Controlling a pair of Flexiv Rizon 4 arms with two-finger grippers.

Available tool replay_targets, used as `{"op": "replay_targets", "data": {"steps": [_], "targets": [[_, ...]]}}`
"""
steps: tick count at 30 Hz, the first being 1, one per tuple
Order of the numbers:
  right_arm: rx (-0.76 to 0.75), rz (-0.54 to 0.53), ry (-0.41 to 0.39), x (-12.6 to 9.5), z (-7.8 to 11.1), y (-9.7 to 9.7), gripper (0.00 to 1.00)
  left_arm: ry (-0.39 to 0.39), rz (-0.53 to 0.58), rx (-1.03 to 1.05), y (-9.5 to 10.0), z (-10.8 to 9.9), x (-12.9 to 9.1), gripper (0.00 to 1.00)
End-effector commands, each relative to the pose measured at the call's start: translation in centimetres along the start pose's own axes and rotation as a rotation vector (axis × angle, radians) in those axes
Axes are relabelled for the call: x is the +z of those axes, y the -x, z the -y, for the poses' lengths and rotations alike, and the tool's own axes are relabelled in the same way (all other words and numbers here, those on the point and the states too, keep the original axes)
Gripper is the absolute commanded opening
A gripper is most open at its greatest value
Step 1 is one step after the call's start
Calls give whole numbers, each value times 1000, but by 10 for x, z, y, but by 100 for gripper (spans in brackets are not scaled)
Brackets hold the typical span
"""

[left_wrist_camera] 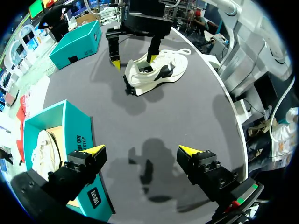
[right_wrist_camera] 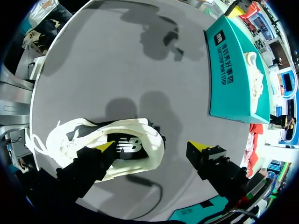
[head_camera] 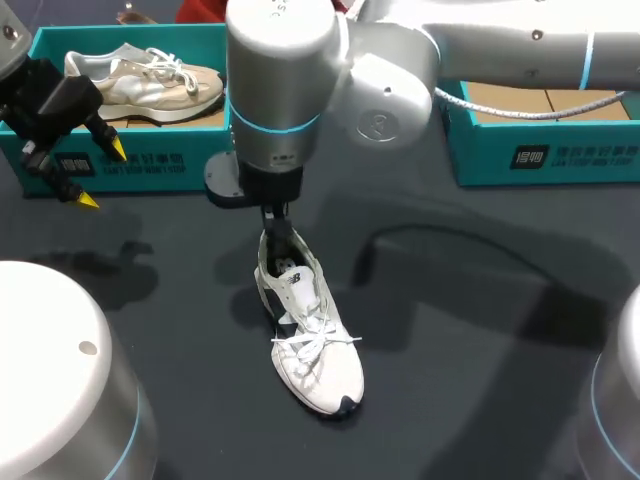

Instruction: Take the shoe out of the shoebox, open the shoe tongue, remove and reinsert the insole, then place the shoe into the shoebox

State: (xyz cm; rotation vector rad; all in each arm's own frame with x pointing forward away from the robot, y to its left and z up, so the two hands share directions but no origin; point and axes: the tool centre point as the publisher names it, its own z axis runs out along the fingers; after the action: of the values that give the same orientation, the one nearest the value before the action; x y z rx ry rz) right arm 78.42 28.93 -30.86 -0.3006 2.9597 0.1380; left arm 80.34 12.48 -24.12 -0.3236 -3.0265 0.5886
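The white shoe (head_camera: pixel 310 345) stands in the middle of the tabletop (head_camera: pixel 480 350), the right pincer (right_wrist_camera: pixel 153 146) spread wide with its fingers still above the heel opening, the left pincer (left_wrist_camera: pixel 141 150) open and empty by the shoebox (head_camera: pixel 200 160), and since nothing braces it, tugging the insole (right_wrist_camera: pixel 128 148) may drag or tip it.

High head camera looks down; wrist cameras face the table (head_camera: pixel 480 330) — all share the white shoe (head_camera: pixel 310 350).
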Motion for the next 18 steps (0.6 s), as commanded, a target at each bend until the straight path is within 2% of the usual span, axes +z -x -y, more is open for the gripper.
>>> {"op": "replay_targets", "data": {"steps": [1,18], "targets": [[-12,-8,-14,13,-5,4,98,2,-1,0,0,0,0,100],[-66,-78,-22,49,2,7,94,2,-1,0,0,0,0,100]]}}
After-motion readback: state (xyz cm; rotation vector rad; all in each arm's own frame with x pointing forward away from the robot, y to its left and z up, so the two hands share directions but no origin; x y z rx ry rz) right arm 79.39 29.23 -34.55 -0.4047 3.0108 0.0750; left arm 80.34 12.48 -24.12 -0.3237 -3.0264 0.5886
